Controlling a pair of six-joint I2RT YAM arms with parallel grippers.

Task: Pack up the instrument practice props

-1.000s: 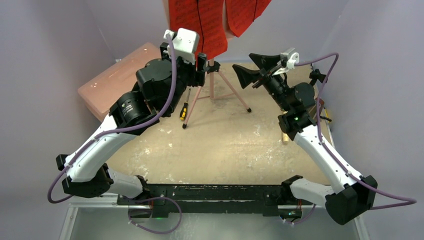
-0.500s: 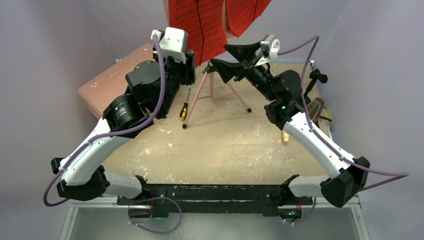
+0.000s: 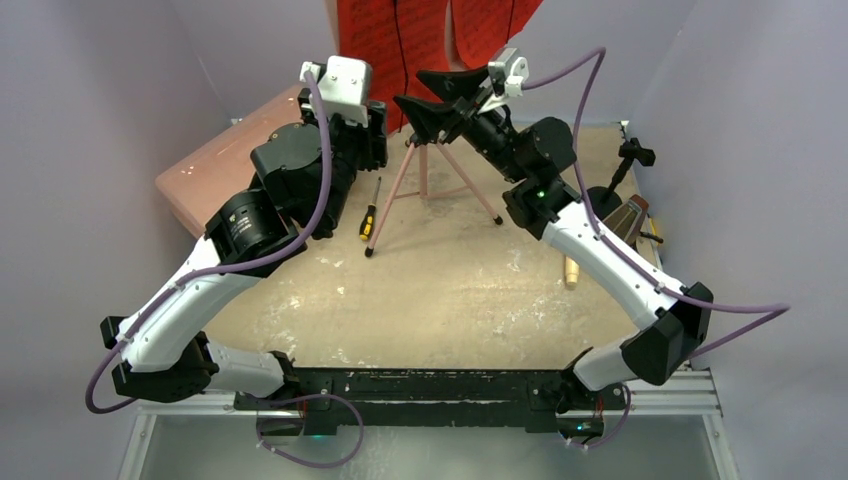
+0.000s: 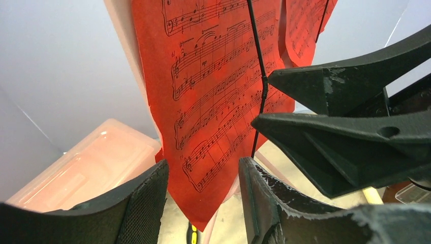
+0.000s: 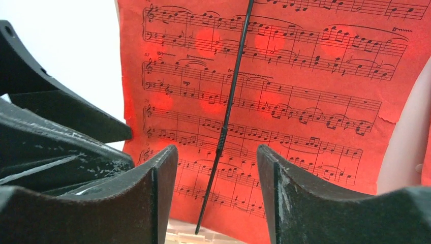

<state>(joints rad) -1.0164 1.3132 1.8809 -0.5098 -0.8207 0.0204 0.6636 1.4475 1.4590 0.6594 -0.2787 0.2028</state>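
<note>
Red sheet-music pages (image 3: 398, 45) hang on the pink tripod music stand (image 3: 425, 175) at the back, held by a thin black wire (image 5: 231, 101). My left gripper (image 3: 376, 128) is open just left of the stand's post; in its wrist view the lower corner of a red page (image 4: 213, 101) shows between its fingers (image 4: 147, 198). My right gripper (image 3: 425, 98) is open, close to the left one, facing the page (image 5: 284, 101) with the wire in line with its gap. The brown metronome (image 3: 628, 215) and cream recorder (image 3: 571, 270) lie at the right.
A translucent pink lidded box (image 3: 215, 165) stands at the back left. A yellow-and-black-handled screwdriver (image 3: 370, 215) lies by the stand's left leg. A small black stand with a round base stands near the right wall. Both grippers crowd the music stand's top.
My right arm has swung left and up to the stand, its jaws narrowing. My left gripper drew back slightly left from the stand's post.
</note>
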